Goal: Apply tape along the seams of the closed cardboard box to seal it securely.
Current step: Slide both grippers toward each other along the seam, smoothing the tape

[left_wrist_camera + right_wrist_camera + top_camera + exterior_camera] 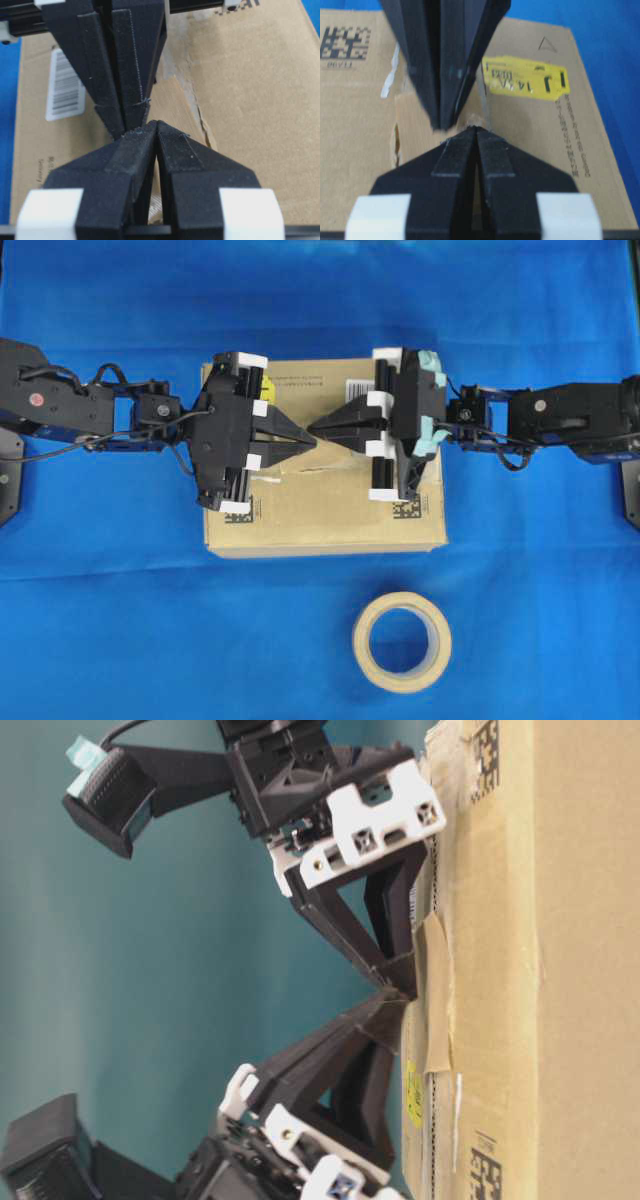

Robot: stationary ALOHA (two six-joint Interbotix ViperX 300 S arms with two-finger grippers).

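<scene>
The cardboard box (pixel 320 520) lies flat in the middle of the blue cloth. My left gripper (pixel 313 443) and right gripper (pixel 312 430) are both shut, and their tips meet nose to nose over the middle of the box top. Under the tips lies the tape (pixel 172 102), a short tan piece across the seams (pixel 200 117). In the table-level view the right gripper (pixel 400 982) and left gripper (pixel 385 1010) touch the tape (pixel 432 1020) with their closed points. Nothing shows between either pair of jaws.
A tan tape roll (pixel 361 640) lies on the cloth in front of the box. The box top carries a yellow sticker (pixel 525 80), a white barcode label (pixel 64 85) and black square codes (pixel 408 508). Both arms reach in from the sides.
</scene>
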